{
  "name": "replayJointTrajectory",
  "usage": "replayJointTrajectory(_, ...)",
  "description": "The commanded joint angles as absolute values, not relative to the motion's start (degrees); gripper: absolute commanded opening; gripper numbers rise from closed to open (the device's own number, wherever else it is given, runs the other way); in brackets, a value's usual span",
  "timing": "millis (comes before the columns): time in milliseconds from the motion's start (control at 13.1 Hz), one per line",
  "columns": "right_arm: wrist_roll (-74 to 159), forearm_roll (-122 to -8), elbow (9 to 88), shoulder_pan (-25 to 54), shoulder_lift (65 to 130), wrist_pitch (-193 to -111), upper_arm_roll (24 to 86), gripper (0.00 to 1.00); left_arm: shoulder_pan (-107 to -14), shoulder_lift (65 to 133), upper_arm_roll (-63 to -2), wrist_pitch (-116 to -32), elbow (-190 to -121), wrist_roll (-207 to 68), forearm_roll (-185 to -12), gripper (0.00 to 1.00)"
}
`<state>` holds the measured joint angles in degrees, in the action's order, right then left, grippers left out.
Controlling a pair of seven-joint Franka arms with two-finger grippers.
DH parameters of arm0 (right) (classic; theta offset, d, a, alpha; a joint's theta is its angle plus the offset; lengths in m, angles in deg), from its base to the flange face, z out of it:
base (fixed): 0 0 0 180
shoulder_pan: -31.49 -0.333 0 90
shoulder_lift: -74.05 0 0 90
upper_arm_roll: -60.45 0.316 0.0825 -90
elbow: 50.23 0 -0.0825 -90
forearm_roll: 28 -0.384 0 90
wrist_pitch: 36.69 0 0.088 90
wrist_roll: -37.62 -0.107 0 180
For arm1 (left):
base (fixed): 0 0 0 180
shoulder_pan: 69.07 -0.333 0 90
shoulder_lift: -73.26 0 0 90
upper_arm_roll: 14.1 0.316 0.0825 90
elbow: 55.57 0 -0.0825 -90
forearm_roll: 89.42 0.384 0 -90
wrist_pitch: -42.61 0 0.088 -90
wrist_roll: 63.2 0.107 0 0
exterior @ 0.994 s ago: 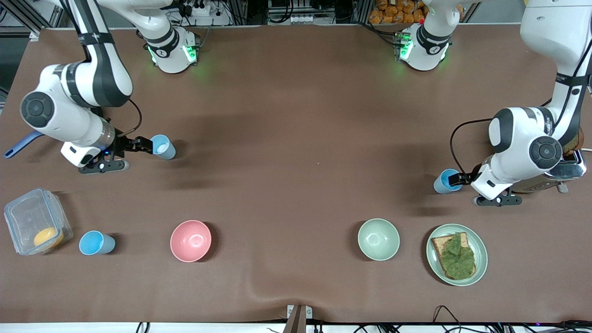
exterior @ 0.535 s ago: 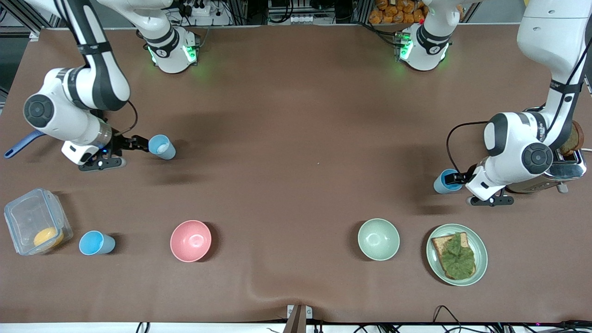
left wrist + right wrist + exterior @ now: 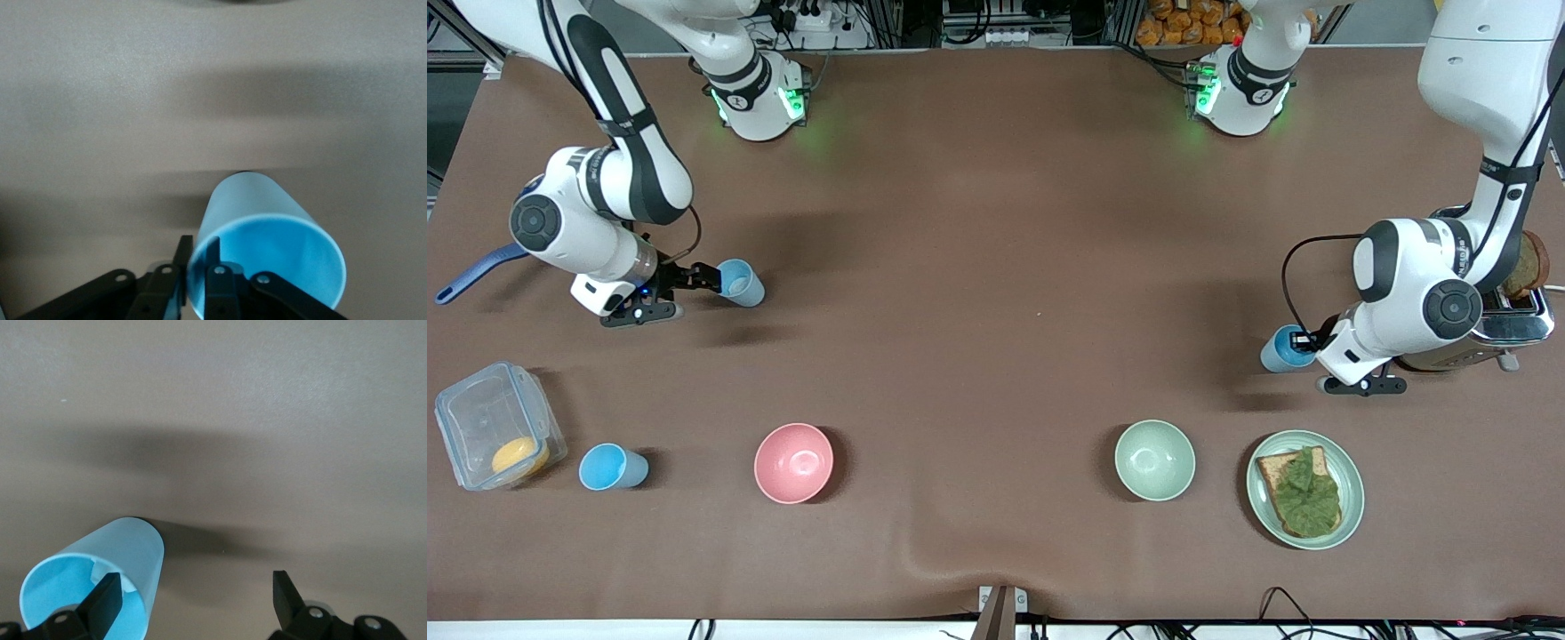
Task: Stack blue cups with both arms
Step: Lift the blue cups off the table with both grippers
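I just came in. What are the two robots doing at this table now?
Each arm is at a blue cup. The right gripper is open at the pale blue cup, one finger inside the rim. The left gripper is pinching the wall of the brighter blue cup beside the toaster. Both cups appear to stand on the table, not yet stacked. A third blue cup stands untouched beside the plastic container.

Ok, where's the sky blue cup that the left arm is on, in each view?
Front view: sky blue cup toward the left arm's end of the table, at the left gripper.
Left wrist view: close up, rim wall between the jaws.
Right wrist view: not in it; that is the pale blue cup at the right gripper.
Shared landmark: the left gripper on its rim.
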<state>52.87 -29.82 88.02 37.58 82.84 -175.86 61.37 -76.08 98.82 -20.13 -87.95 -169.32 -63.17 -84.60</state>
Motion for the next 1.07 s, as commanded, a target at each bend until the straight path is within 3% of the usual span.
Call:
replayJointTrajectory(0,53.53,-30.19,89.08,37.65,81.61,-175.74,61.77,1.00,-76.63,98.40,-20.52,-86.76,-168.51,-61.79,-83.44,0.00)
replayJointTrajectory(535,53.53,-30.54,89.60,36.86,81.08,-173.72,61.86,1.00,-76.45,96.90,-21.92,-86.76,-166.06,-61.53,-83.97,0.00)
replayJointTrajectory(611,53.53,-30.54,89.60,36.86,81.16,-173.72,61.86,0.92,-76.54,96.81,-22.36,-86.59,-165.35,-61.70,-84.05,0.00)
replayJointTrajectory(764,53.53,-31.33,89.60,36.60,82.04,-174.33,61.86,0.51,-76.54,95.85,-23.41,-85.62,-164.39,-61.70,-84.05,0.00)
replayJointTrajectory(994,53.44,-32.48,89.17,36.33,84.32,-176.09,61.94,0.14,-76.36,95.93,-24.55,-82.21,-160.88,-61.97,-84.23,0.00)
